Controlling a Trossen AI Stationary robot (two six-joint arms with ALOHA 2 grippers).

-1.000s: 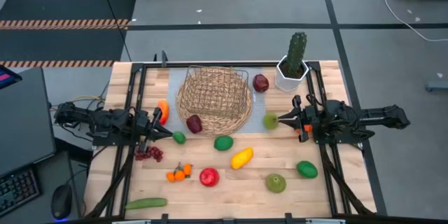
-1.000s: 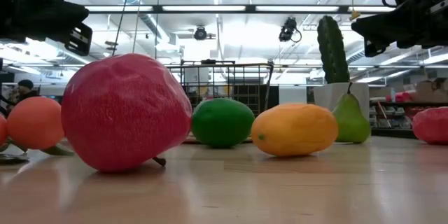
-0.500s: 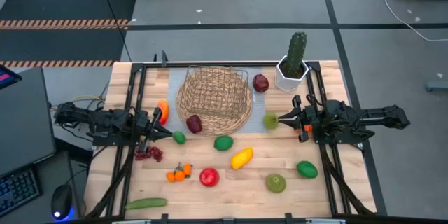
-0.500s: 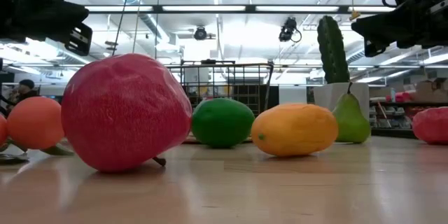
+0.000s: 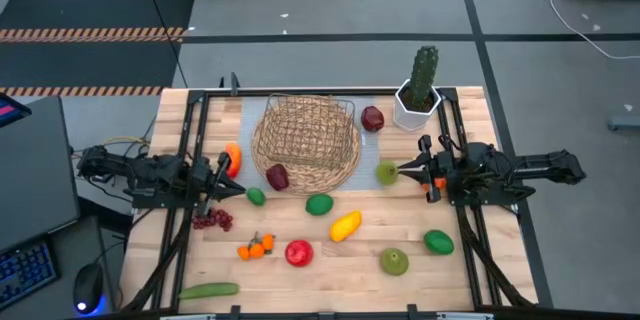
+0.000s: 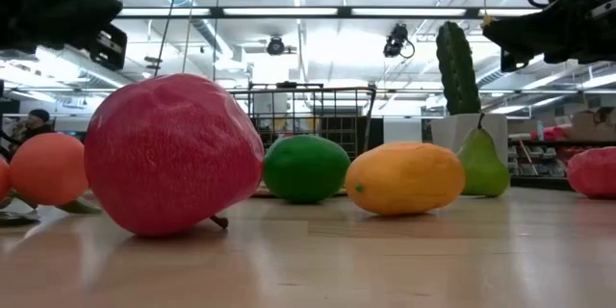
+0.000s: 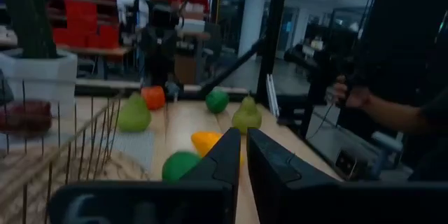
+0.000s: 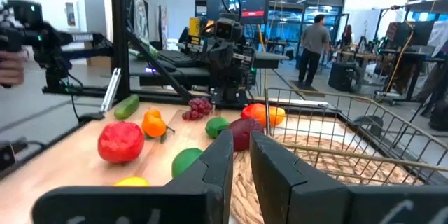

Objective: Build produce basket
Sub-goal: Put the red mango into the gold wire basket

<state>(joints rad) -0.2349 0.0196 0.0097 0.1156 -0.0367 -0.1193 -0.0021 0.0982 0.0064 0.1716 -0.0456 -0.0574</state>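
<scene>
A: High view? 
B: Left hand (image 5: 238,190) hovers at the basket's (image 5: 306,143) near-left edge, fingers pinched narrow, empty. Right hand (image 5: 402,170) same, just beside a green pear (image 5: 387,172). Dark red fruit (image 5: 277,176) sits on the woven mat's edge; other produce is scattered on the counter (image 5: 330,260).

A: Low view? 
B: Red fruit (image 6: 173,154), lime (image 6: 306,167), yellow fruit (image 6: 405,178) up front; arms overhead.

A: Wrist views? 
B: Left: fingers (image 7: 227,158) nearly together, nothing between. Right: fingers (image 8: 220,155) likewise, basket ahead.

A: Any writing? 
B: None readable.
</scene>
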